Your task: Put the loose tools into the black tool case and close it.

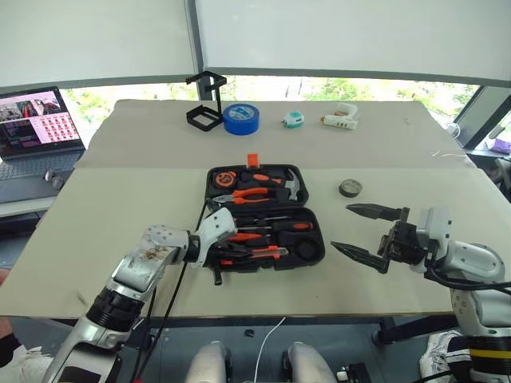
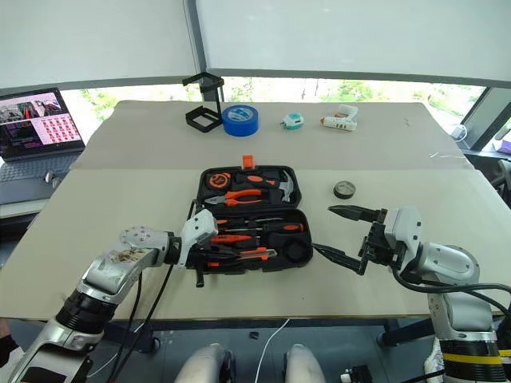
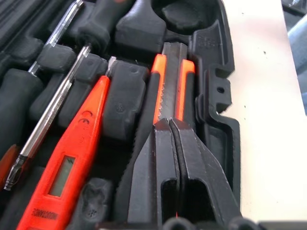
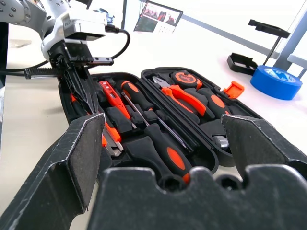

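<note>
The black tool case (image 1: 315, 243) lies open in the middle of the tabletop (image 1: 112, 215), lid half away from me with its small orange latch (image 1: 252, 159) standing up at the far edge. The lid holds the orange-handled pliers (image 1: 251, 194), a hammer (image 1: 294, 185) and a tape measure (image 1: 219, 179).

My left hand (image 3: 171, 125) is down in the near half of the case, at its near left end, fingers (image 3: 148, 177) pressed flat together with nothing between them, their tips resting on the utility knife (image 3: 172, 81), which lies in its slot along the near wall. Just beside the knife lies the slim orange tester pen (image 3: 72, 163), and past it the two long-shaft screwdrivers (image 4: 160, 139) lie in their slots.

My right hand (image 1: 363, 231) hangs above the tabletop just off the right end of the case, fingers spread wide and empty.

Near the far edge of the tabletop stand a black wire-frame stand (image 1: 205, 100), a blue tape roll (image 1: 240, 118), a small teal tape measure (image 1: 293, 120) and a white glue gun (image 1: 341, 118). A small dark roll (image 1: 350, 187) lies right of the case.
</note>
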`<state>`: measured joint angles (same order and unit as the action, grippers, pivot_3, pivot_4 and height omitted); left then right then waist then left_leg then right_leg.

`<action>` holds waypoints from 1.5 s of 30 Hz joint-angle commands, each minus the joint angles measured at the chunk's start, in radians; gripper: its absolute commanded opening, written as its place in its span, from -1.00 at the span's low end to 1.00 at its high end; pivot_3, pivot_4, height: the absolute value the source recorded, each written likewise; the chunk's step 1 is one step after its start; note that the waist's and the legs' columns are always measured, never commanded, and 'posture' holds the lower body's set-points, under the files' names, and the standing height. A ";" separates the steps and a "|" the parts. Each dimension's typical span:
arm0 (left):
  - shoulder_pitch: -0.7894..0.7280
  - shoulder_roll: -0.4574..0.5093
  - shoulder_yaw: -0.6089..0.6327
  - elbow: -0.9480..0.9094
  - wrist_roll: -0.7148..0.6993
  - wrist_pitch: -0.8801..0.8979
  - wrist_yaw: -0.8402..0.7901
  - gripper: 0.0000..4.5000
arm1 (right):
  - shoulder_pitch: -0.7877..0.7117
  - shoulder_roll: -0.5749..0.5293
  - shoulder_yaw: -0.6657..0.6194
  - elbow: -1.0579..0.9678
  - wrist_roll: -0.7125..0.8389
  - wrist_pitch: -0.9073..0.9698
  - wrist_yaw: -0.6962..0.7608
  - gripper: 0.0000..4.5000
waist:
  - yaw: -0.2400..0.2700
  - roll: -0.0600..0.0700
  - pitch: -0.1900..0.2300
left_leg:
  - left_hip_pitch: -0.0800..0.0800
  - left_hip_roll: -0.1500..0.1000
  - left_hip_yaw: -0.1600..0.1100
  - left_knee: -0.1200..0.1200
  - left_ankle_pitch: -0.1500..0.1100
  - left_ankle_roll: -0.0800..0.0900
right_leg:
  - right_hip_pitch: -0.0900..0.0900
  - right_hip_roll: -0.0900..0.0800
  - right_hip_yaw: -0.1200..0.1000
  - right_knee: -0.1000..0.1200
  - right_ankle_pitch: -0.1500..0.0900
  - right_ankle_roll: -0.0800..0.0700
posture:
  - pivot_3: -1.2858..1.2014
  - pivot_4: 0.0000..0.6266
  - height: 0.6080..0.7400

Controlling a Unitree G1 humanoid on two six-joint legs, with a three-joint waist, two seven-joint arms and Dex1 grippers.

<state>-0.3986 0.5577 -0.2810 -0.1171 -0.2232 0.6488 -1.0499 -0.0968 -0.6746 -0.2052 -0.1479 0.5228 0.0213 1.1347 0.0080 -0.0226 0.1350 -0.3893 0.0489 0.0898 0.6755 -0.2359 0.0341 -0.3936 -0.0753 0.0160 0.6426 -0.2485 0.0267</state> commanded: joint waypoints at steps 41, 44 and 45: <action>0.273 0.057 0.552 -0.158 -0.384 -0.411 0.083 0.99 | -0.854 -0.075 0.352 1.006 -0.573 0.215 -0.214 1.00 | -0.022 0.000 0.006 | -0.021 0.000 0.003 -0.005 -0.002 0.001 | -0.024 -0.001 0.001 -0.002 -0.002 -0.003 | 0.03 -0.52 1.00; 0.277 0.051 0.543 -0.171 -0.382 -0.411 0.095 0.99 | -0.951 -0.025 0.389 1.145 -0.624 0.130 -0.225 1.00 | -0.023 0.000 0.006 | -0.026 0.000 0.005 -0.006 -0.001 0.000 | -0.029 -0.001 0.002 -0.001 -0.002 -0.002 | 0.03 -0.52 1.00; 0.278 0.049 0.540 -0.174 -0.382 -0.410 0.098 0.99 | -0.971 -0.013 0.394 1.180 -0.633 0.116 -0.225 1.00 | -0.024 0.000 0.006 | -0.026 0.000 0.005 -0.006 -0.001 0.000 | -0.030 -0.001 0.002 -0.001 -0.002 -0.002 | 0.03 -0.52 1.00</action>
<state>-0.1173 0.6046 0.2509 -0.2526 -0.6026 0.2597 -0.9609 -1.0287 -0.6779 0.1898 0.9892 -0.0887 0.1836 0.9139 -0.0157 -0.0229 0.1409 -0.4154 0.0486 0.0947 0.6689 -0.2367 0.0339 -0.4233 -0.0766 0.0178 0.6409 -0.2503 0.0247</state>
